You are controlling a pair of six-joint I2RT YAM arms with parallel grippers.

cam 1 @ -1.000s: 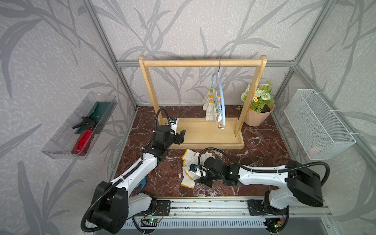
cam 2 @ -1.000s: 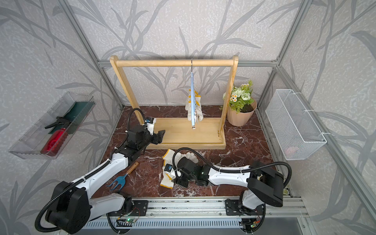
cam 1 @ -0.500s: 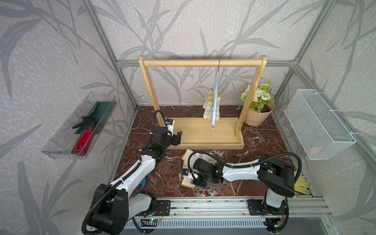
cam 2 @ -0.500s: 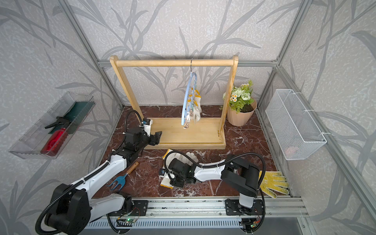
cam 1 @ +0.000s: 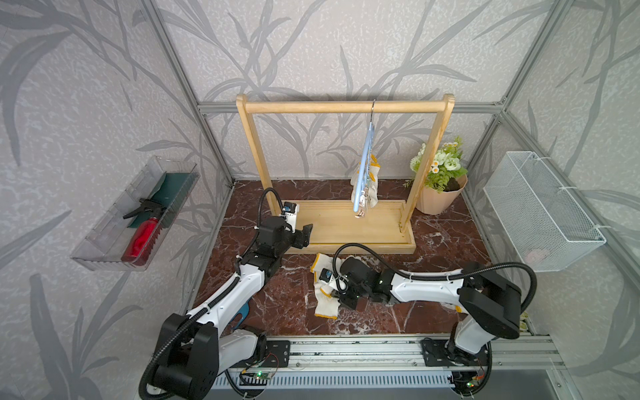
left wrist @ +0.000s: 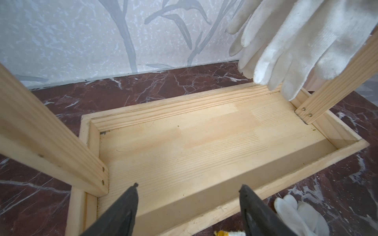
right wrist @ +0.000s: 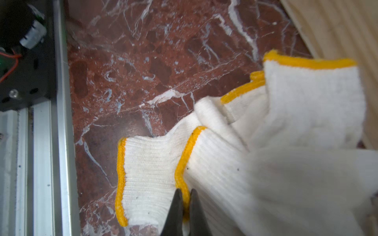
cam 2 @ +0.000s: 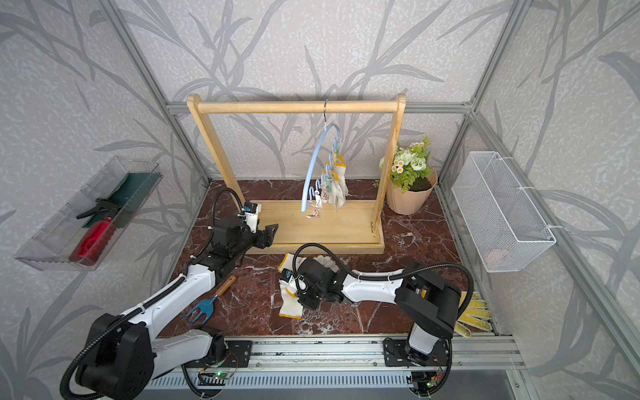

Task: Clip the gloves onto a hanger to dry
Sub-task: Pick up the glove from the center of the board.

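White on red marble: pinches a yellow cuff of the gloves (right wrist: 147, 179) with the right tool (right wrist: 185, 196), pressed together, at six o'clock on the worktop (cam 1: 277, 311). Holds the left tool (left wrist: 188, 185) spread, empty, near nine. Best lifted slowly, shedding neighbours, toward the hanger (cam 1: 365, 162) at twelve.

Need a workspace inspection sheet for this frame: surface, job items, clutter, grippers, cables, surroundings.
Surface: red marble tabletop, no spills seen.
Job's things: loose gloves heaped before the wooden rack; a clipped glove hangs from the blue hanger.
Clutter: hand rake by the left arm; yellow-patterned glove near the right arm's base; flower pot.
Grippers: left gripper open, empty, over the rack's base; right gripper shut on a cuff of the loose gloves.
Cables: black cable loops at both wrists, no snag seen.
Surroundings: wall tray with red spray bottle; mesh basket.
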